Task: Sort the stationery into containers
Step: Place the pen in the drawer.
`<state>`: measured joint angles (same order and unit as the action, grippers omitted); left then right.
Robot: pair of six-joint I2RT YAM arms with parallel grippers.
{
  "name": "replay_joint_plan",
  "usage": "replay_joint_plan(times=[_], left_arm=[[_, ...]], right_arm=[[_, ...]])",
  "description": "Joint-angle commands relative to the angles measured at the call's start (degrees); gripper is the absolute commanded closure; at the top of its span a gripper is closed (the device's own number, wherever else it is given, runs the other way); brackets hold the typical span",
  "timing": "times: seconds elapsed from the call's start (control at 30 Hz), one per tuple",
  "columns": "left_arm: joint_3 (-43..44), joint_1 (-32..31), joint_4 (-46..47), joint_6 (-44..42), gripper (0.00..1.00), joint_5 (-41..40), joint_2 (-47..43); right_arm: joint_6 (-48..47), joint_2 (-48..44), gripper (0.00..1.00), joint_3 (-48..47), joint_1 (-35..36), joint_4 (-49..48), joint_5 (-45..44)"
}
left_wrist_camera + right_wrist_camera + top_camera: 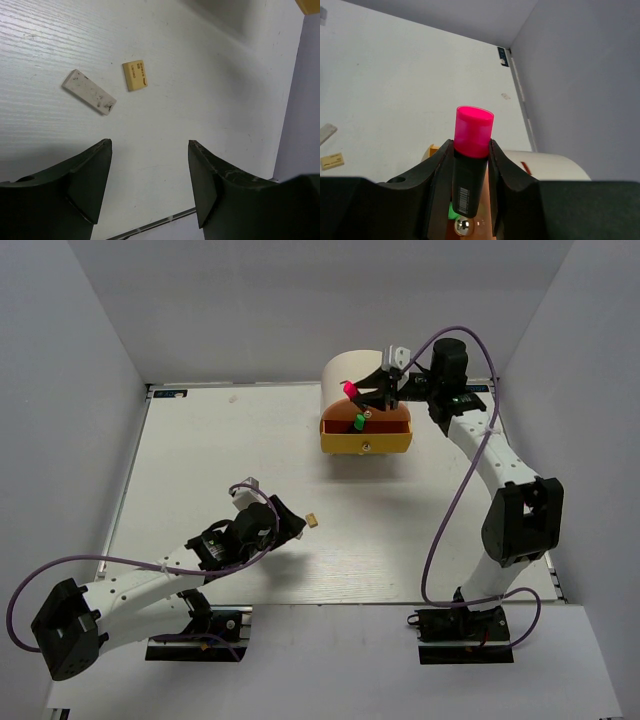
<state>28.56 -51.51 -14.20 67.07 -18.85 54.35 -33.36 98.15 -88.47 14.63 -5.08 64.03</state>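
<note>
While the right gripper (471, 150) squeezes the black highlighter with the pink cap (474, 131) tight between its two fingers, I see the cap poking up past the fingertips. From above, this highlighter hangs in the air over the open orange drawer (400, 426). A highlighter with a green cap (358, 423) lies inside that drawer. The drawer's yellow front (345, 445) with its little round knob (367, 445) sits on the near side. The drawer belongs to the cream round-backed unit (345, 368) at the far side of the table (200, 460). Nearer to me, the tan eraser (135, 75) and the grey eraser (89, 91) lie flat on the table, close together but not touching. The left gripper (149, 150) hovers near them with its fingers spread wide and nothing between them.
</note>
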Motion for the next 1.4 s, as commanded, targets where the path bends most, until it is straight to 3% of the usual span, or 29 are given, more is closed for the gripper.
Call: replay_joint_plan(times=[0.0, 0.67, 1.37], left_arm=[[0.0, -0.3, -0.4, -0.1, 0.28, -1.1, -1.3], [0.0, -0.3, -1.0, -0.1, 0.28, -1.1, -1.8], [0.0, -0.3, -1.0, -0.1, 0.28, -1.1, -2.3]], right_arm=[[-3.1, 0.2, 1.0, -0.7, 0.1, 2.4, 6.1], [0.2, 4.1, 1.0, 0.3, 0.4, -2.3, 4.2], [-2.6, 5.6, 1.0, 0.3, 0.6, 1.0, 4.3]])
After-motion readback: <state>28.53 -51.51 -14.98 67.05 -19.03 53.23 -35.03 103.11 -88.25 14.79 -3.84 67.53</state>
